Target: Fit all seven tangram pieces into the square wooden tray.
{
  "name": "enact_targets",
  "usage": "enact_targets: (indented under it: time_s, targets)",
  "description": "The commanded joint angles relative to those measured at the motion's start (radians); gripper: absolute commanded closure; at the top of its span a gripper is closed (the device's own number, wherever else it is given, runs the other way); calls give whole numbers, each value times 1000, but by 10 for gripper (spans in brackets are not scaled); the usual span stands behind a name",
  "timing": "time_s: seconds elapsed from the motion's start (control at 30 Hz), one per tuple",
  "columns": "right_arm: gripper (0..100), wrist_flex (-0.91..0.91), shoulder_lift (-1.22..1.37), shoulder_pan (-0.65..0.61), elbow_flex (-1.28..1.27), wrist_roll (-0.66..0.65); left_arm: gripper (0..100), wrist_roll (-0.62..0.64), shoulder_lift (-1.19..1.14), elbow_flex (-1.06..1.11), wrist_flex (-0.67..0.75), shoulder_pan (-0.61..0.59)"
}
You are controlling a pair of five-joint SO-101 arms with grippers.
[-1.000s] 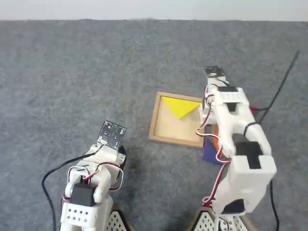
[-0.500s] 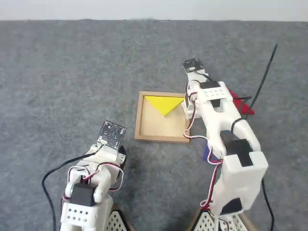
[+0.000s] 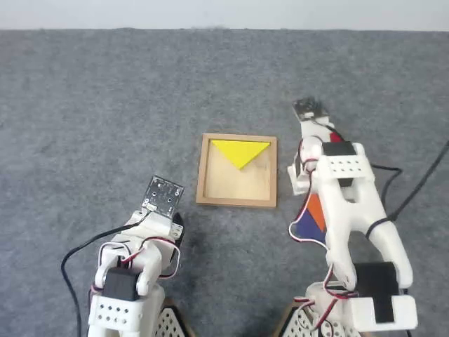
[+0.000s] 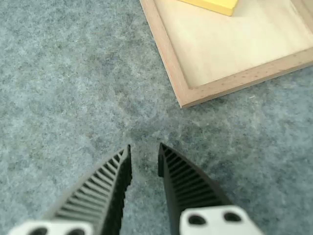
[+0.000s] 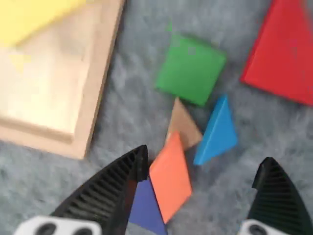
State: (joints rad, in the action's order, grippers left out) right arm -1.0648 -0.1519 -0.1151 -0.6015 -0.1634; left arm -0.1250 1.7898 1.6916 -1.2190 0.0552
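One yellow triangle point(image 3: 240, 152) sat in the wooden tray point(image 3: 236, 202), frame centre.
Right gripper point(image 5: 204, 157) hung wide open over the orange piece point(image 5: 171, 176), right of tray; left gripper point(image 4: 144, 149), lower left, was nearly closed over carpet point(image 4: 73, 73).
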Motion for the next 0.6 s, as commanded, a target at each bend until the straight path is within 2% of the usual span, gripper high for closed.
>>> enact_targets:
  time_s: [0.0, 0.13, 0.23, 0.37, 0.57]
  targets:
    - [641, -2, 5, 38, -5, -25, 912, 6, -2, -7, 3, 2]
    - [641, 30, 35, 71, 17, -78, 912, 6, -2, -7, 3, 2]
    - [639, 44, 81, 120, 124, -149, 912, 6, -2, -7, 3, 2]
    - [638, -84, 232, 160, 368, -362, 912, 6, -2, -7, 3, 2]
    - [637, -173, 469, 159, 655, -476, 912, 6, -2, -7, 3, 2]
